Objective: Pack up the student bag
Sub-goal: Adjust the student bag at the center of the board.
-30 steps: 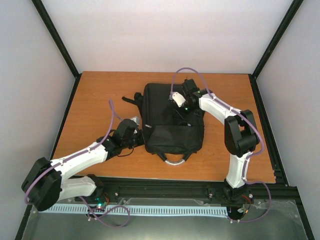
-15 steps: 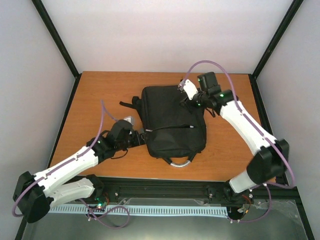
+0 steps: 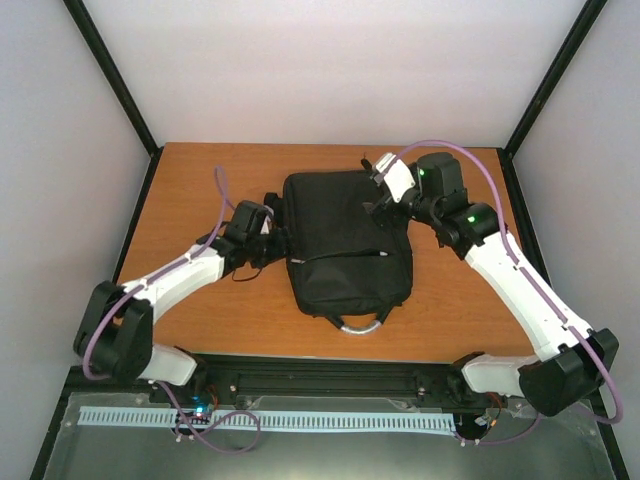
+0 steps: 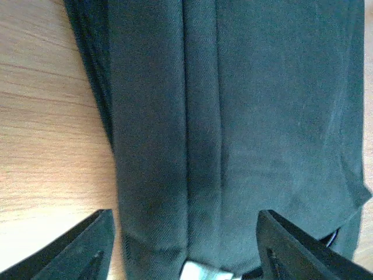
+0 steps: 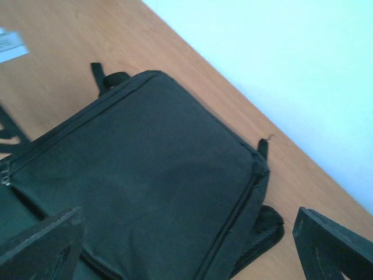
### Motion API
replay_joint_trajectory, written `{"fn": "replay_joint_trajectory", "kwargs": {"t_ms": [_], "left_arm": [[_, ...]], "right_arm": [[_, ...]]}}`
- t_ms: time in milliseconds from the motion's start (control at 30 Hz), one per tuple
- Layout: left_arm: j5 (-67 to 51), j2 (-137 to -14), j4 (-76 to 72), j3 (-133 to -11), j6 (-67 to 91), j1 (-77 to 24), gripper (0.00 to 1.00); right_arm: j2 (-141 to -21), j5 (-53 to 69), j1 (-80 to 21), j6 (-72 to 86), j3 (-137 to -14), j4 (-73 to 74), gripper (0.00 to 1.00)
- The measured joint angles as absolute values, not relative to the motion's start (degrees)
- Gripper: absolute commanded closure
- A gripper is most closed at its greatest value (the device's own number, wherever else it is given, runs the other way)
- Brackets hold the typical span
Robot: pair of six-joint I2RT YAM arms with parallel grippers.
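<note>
The student bag (image 3: 345, 240) is a black backpack lying flat on the wooden table, grey handle loop (image 3: 357, 322) toward the near edge and straps (image 3: 262, 200) sticking out at its far left. My left gripper (image 3: 270, 235) sits at the bag's left edge. In the left wrist view it (image 4: 186, 256) is open, and black fabric (image 4: 221, 116) fills the space between and beyond its fingers (image 4: 87, 251). My right gripper (image 3: 385, 195) hovers by the bag's far right corner, open. In the right wrist view it (image 5: 186, 256) looks down on the bag's panel (image 5: 145, 169) with nothing held.
The wooden table (image 3: 200, 180) is enclosed by white walls with black corner posts (image 3: 115, 80). A black rail (image 3: 330, 375) runs along the near edge by the arm bases. Purple cables loop above both arms.
The right gripper let go, lifted off the bag's middle and swung to its far right corner. The left gripper opened and moved up along the bag's left edge. The bag now lies flatter.
</note>
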State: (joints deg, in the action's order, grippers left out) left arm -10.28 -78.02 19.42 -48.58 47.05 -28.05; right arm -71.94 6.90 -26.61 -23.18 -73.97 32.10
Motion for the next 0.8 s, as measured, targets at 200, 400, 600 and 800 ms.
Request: {"fn": "replay_joint_trajectory", "kwargs": {"t_ms": [200, 400, 600, 800], "left_arm": [[-16.6, -86.06, 15.97, -51.42, 46.59, -26.94, 0.53], [-19.86, -86.85, 15.31, -51.31, 46.94, -26.74, 0.59], [-20.86, -83.64, 17.56, -50.13, 47.33, -26.74, 0.4], [-20.93, -76.82, 19.35, -44.16, 48.82, -26.74, 0.31]], "right_arm": [[-74.52, 10.81, -28.62, -23.81, -74.32, 36.67, 0.31], [-76.86, 12.84, -34.33, -23.14, -72.99, 39.53, 0.42], [-79.33, 12.05, -41.12, -23.9, -71.88, 39.64, 0.5], [-83.72, 11.05, -43.9, -23.75, -71.9, 38.89, 0.56]]}}
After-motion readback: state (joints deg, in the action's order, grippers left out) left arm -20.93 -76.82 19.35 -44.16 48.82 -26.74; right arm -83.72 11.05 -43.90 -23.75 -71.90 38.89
